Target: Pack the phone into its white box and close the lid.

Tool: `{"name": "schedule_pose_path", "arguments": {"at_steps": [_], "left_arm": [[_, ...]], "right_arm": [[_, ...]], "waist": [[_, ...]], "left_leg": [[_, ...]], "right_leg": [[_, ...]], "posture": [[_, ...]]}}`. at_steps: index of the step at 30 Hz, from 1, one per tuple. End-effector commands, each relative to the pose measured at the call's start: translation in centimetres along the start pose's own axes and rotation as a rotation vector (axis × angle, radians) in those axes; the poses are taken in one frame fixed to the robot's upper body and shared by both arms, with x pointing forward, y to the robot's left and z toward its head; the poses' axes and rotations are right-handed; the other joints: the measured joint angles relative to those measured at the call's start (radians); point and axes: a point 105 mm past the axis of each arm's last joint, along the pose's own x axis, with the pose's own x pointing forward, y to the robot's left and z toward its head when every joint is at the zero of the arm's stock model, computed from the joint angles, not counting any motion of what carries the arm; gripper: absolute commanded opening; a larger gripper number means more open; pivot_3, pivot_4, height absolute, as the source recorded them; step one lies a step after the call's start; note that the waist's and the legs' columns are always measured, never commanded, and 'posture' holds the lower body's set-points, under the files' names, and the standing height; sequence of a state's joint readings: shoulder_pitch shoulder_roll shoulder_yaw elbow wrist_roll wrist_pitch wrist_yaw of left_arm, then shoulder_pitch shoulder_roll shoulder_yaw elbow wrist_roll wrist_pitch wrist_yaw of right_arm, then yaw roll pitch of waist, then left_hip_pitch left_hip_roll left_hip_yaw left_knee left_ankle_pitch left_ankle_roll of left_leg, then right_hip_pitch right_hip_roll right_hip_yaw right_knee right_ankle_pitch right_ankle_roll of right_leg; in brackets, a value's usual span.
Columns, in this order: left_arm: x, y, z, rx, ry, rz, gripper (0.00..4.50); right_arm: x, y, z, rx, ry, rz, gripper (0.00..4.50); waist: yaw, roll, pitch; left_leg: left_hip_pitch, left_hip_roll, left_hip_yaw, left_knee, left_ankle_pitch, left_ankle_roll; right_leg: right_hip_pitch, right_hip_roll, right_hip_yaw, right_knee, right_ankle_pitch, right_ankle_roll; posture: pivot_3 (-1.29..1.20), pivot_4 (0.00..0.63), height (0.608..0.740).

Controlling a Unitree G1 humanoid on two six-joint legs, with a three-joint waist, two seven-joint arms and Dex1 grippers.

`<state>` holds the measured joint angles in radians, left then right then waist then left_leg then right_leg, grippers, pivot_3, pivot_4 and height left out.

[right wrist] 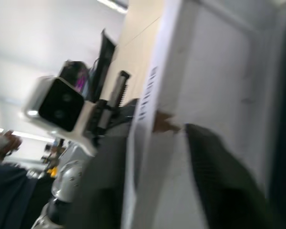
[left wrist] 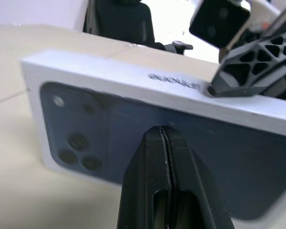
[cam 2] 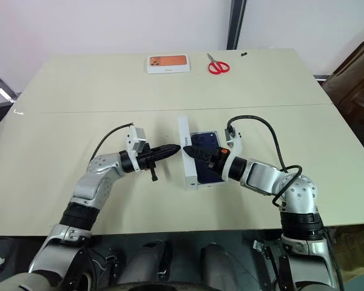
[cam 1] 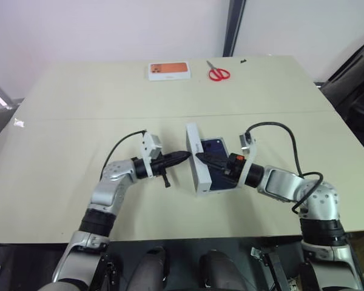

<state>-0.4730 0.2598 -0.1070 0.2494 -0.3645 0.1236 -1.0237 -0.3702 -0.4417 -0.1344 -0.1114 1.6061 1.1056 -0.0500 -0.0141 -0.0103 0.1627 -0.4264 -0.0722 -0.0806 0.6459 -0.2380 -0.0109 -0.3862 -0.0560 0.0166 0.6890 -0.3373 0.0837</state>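
1. Pale tan table [cam 1: 79,121] is seen under everything, with a plain wall behind it.
2. Near the middle of the table, the lid [cam 1: 194,159] is tipped up on one long edge beside the phone [cam 1: 217,162], and it is not yet shut.
3. The phone seems to be lying in the white box [cam 2: 200,182], so that part looks done; the lid must be pushed down flat.
4. The left gripper [cam 1: 181,157] is clenched shut, empty, with its tip against the lid's outer face.
5. The right gripper [cam 1: 205,159] is seen at the lid's top edge; whether it is parted cannot be told.
6. Small grey writing on the lid's edge is too blurry to be read.
7. Far back, an orange-printed box [cam 1: 168,71] and red scissors [cam 1: 218,73] are lying.
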Motion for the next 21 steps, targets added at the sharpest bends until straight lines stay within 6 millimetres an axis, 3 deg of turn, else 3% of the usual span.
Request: {"name": "schedule_pose_path", "arguments": {"at_steps": [1, 7, 11, 13, 18, 21], "left_arm": [[0.8, 0.3, 0.3, 0.041, -0.001, -0.002, 0.00], [3.8, -0.4, 0.0, 0.007, -0.022, -0.046, 0.00], [5.8, -1.6, -0.3, 0.012, -0.017, -0.108, 0.00], [6.2, -1.7, -0.2, 0.016, -0.017, -0.121, 0.00], [4.2, 0.5, 0.1, 0.029, 0.022, -0.043, 0.00], [1.9, 1.4, 0.0, 0.042, 0.066, -0.005, 0.00]], "right_arm": [[-1.9, 1.4, 2.4, -0.109, -0.060, 0.048, 3.39], [-6.6, -0.7, 8.9, -0.460, -0.151, -0.133, 3.39], [-6.2, -3.2, 8.3, -0.817, -0.002, -0.312, 3.39], [-5.7, -3.8, 8.8, -0.890, -0.029, -0.359, 3.39], [-5.2, -5.0, 8.0, -1.135, 0.046, -0.412, 3.39], [-4.8, -5.2, 7.1, -1.187, 0.067, -0.400, 2.13]], "waist": [[0.001, 0.000, 0.000], [0.006, 0.000, 0.000], [-0.001, -0.001, 0.001], [-0.005, -0.001, 0.001], [0.001, -0.001, 0.001], [0.001, -0.001, 0.001]], "left_leg": [[0.000, 0.000, 0.000, 0.000, 0.000, 0.000], [0.000, 0.000, 0.000, 0.002, -0.001, 0.002], [0.000, 0.000, 0.000, 0.001, -0.001, 0.002], [0.000, 0.000, 0.000, 0.002, -0.001, 0.002], [0.000, 0.000, 0.001, 0.002, -0.001, 0.002], [0.000, 0.000, 0.001, 0.002, -0.001, 0.002]], "right_leg": [[0.000, 0.000, 0.000, 0.000, 0.000, 0.000], [0.002, 0.000, -0.001, -0.002, 0.001, 0.002], [0.003, 0.000, -0.001, -0.004, 0.000, 0.003], [0.003, 0.000, -0.001, -0.004, 0.000, 0.003], [0.001, 0.000, 0.001, -0.001, 0.000, 0.003], [0.001, 0.000, 0.001, -0.002, 0.000, 0.003]], "posture": [[0.00, 0.150, 0.740], [0.00, 0.150, 0.740], [0.00, 0.150, 0.740], [0.00, 0.150, 0.740], [0.00, 0.150, 0.740], [0.00, 0.150, 0.740]]}}
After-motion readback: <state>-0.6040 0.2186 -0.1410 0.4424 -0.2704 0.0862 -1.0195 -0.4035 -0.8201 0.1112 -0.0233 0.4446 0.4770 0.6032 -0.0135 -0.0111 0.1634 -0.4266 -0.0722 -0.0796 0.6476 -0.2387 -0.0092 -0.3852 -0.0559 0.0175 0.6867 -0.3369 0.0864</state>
